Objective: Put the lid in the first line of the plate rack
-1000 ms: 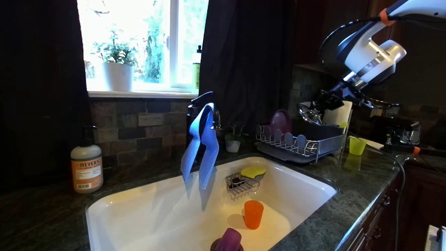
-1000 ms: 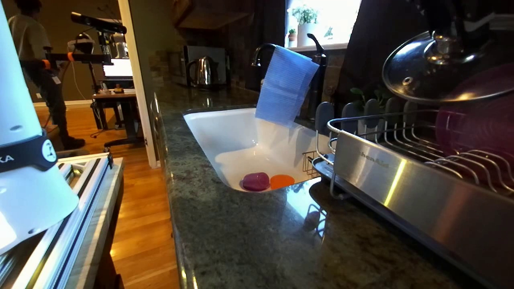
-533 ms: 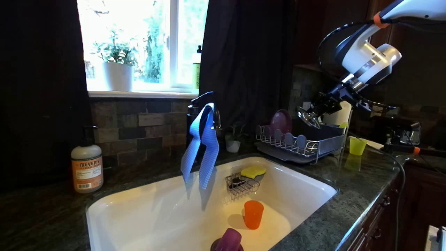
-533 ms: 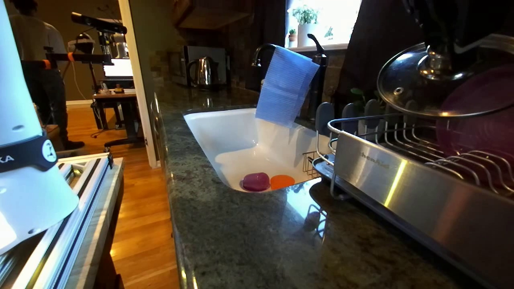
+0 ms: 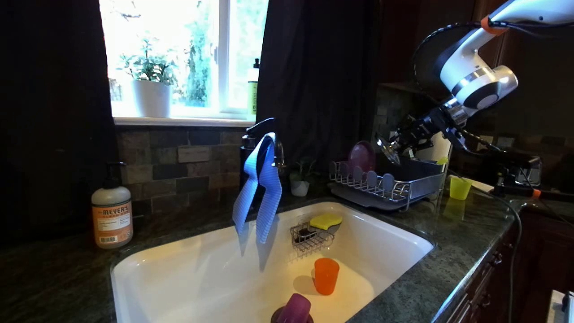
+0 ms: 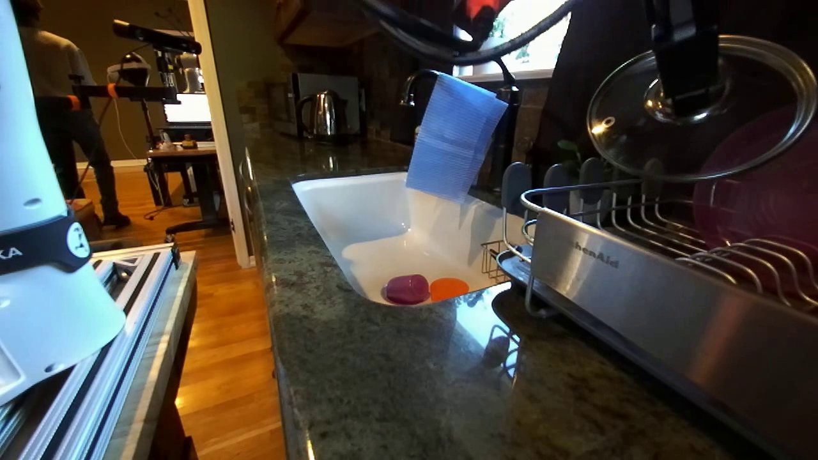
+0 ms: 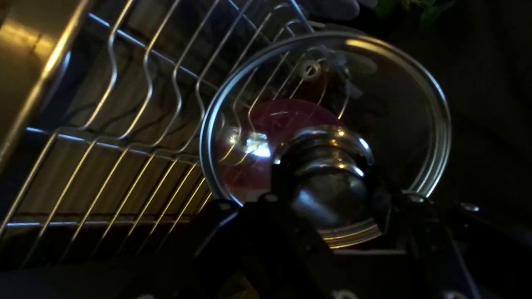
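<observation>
Clamping the gripper [image 7: 330, 182] on the knob [image 7: 328, 203] of the glass lid [image 6: 693, 145], and holding it tilted in the air above the rack [image 6: 664, 300], seemingly clear of the metal and not resting in any slot yet. Probably being at the lining-up stage, with the lowering to come. Likely needing to turn the lid more upright, edge down and in line with the slot, before easing it straight in. Wanting a close watch on the lower edge rather than the knob, and room to pass the purple plate [image 5: 362, 155], showing through the glass in the wrist view. Perhaps risking a twist of the round knob in the grip on meeting metal too hard, so calling for a slow, light descent and letting go only once seated. Being able to pick out the rack's slots. Around the rack, seeing dark, glossy stone counter [image 6: 383, 383], with a yellow-green cup [image 5: 460, 188] standing just beside and a soap bottle [image 5: 111, 220] well apart, past the sink [image 5: 179, 287]. Finding an orange cup [image 5: 326, 277] standing and a purple cup [image 5: 296, 309] tipped in the sink, and a blue towel [image 6: 455, 137] draped over the tap [image 5: 247, 148]. Beyond, noticing a bright window [image 5: 190, 49] with a potted plant [image 5: 152, 96] on the sill [image 5: 184, 120], and, past the door frame [image 6: 215, 118], a person [image 6: 70, 132] standing on a wooden floor [image 6: 223, 358]
</observation>
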Controlling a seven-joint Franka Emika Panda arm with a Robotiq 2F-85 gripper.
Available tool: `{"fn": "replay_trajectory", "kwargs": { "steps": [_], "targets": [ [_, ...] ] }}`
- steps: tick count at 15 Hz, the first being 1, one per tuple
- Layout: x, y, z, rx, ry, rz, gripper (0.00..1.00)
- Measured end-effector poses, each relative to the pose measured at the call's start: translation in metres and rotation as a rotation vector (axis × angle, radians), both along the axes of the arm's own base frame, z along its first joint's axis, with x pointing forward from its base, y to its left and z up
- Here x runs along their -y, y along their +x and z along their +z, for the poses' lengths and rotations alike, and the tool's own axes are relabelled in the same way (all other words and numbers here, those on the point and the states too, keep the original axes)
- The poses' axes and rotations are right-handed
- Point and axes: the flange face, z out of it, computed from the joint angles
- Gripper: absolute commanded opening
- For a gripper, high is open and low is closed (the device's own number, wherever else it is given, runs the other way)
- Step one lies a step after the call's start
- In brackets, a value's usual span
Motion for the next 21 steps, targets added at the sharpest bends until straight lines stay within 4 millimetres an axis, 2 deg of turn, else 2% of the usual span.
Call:
{"fn": "replay_trajectory", "kwargs": {
  "steps": [5,10,12,15,17,18,21],
  "targets": [
    [0.013,0.004,-0.007,0.025,0.233,-0.137,0.24],
    [0.003,0.023,-0.022,-0.011,0.517,-0.175,0.24],
    [0.003,0.03,-0.033,-0.056,0.583,-0.243,0.24],
    [0.02,0.032,-0.052,-0.099,0.608,-0.384,0.24],
    [0.036,0.029,-0.052,-0.075,0.562,-0.477,0.24],
    [0.042,0.028,-0.048,-0.05,0.534,-0.512,0.49],
    [0.043,0.027,-0.048,-0.049,0.532,-0.513,0.49]
  ]
}}
